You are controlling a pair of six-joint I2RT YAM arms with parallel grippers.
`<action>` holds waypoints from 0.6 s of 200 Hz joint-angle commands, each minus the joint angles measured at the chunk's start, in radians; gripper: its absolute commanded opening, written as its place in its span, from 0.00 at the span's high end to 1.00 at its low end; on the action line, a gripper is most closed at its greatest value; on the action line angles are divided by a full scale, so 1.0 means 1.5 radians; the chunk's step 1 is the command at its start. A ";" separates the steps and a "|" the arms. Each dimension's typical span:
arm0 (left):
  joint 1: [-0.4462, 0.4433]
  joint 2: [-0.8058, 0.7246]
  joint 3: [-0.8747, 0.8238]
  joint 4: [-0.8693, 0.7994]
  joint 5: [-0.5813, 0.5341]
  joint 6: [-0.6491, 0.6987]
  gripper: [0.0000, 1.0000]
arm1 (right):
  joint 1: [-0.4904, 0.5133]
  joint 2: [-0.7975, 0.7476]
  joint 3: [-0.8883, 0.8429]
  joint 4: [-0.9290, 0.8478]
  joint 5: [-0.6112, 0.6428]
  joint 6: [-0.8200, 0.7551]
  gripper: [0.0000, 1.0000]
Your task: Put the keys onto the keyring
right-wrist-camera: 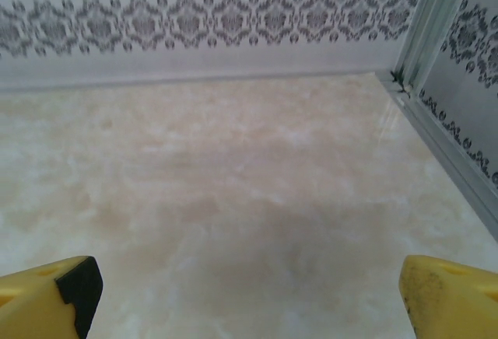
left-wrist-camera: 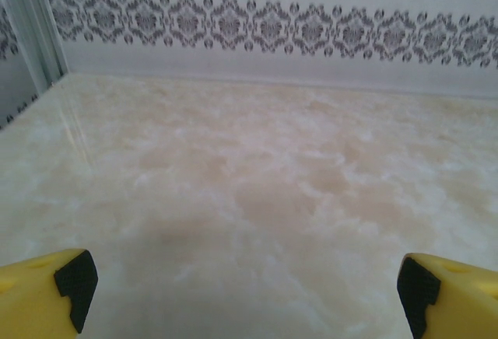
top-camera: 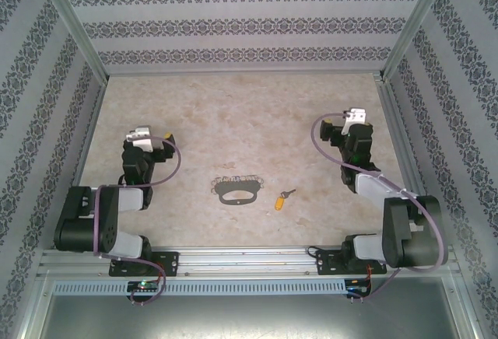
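Both pincers, left (left-wrist-camera: 243, 288) and right (right-wrist-camera: 249, 292), are spread wide with nothing held. The key (top-camera: 283, 198) is lying on the table (top-camera: 233, 113) just beside the keyring (top-camera: 237, 190), not touching it. It's probably best gripped at one end, so the other's left free for the ring.

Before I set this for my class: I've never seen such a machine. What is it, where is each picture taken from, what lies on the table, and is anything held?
It is a robot: a left arm and a right arm bolted at the near edge of a table. One picture looks down from above and behind them. Between the arms lie a dark keyring and, apart to its right, a yellow key. The other two come from a camera on each wrist: the yellow tips in the bottom corners belong to the left tool and right tool. Both are open and hold nothing.
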 commanded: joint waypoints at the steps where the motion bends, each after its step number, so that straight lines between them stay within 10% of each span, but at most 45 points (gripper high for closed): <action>1: -0.019 -0.044 0.016 -0.105 -0.038 0.029 0.00 | -0.010 -0.022 0.044 -0.111 0.023 0.153 0.02; 55: -0.101 -0.138 0.040 -0.172 -0.078 0.022 0.00 | -0.012 -0.040 0.109 -0.265 -0.096 0.195 0.03; 120: -0.187 -0.185 0.075 -0.323 -0.045 -0.108 0.03 | 0.192 -0.089 0.082 -0.377 -0.098 0.178 0.11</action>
